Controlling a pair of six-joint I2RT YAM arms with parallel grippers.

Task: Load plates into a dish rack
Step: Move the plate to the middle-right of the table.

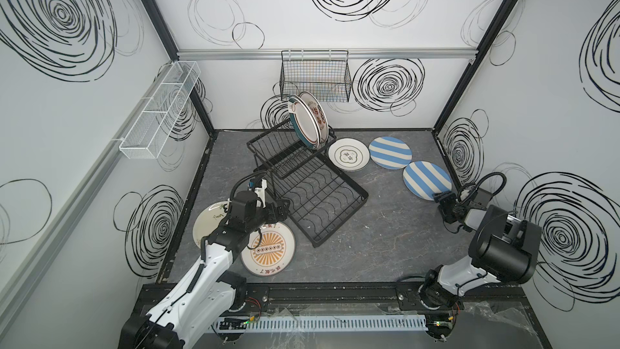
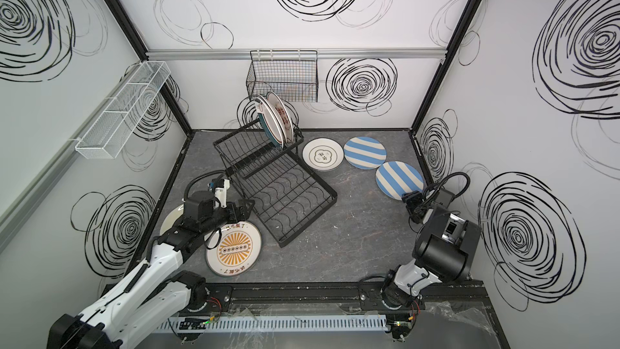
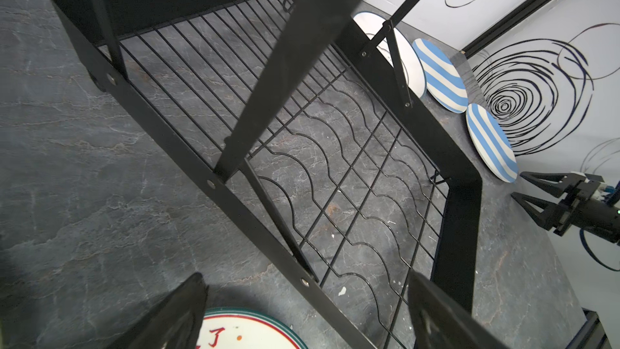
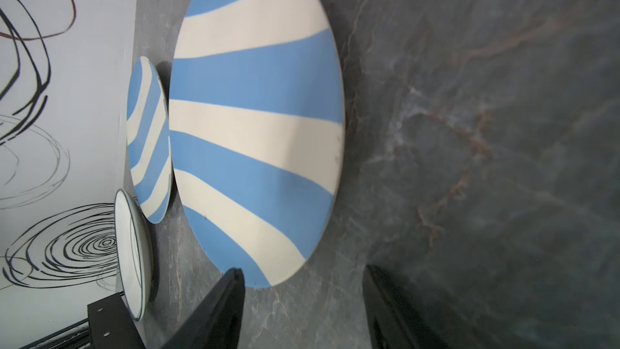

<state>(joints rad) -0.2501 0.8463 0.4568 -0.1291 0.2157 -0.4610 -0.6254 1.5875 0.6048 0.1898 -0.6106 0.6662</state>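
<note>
The black dish rack [image 1: 339, 226] stands slanted at mid-table, and its raised basket holds two upright plates: a green-rimmed one [image 1: 302, 122] and one with red characters [image 1: 317, 119]. Flat on the table lie a white emblem plate [image 1: 349, 154], two blue-white striped plates [image 1: 390, 152] [image 1: 426, 180], an orange sunburst plate [image 1: 268, 250] and a cream script plate [image 1: 209, 221]. My left gripper [image 3: 307, 282] is open above the rack's near-left rim and the sunburst plate's edge [image 3: 255, 330]. My right gripper [image 4: 302, 271] is closing at the near edge of the closer striped plate [image 4: 255, 122], with the plate's rim between its fingers.
A black mesh basket [image 1: 315, 77] hangs on the back wall above the rack. A white mesh tray [image 1: 161, 112] is fixed to the left wall. The striped plates lie close to the right wall. A black rail [image 1: 318, 292] borders the table's front.
</note>
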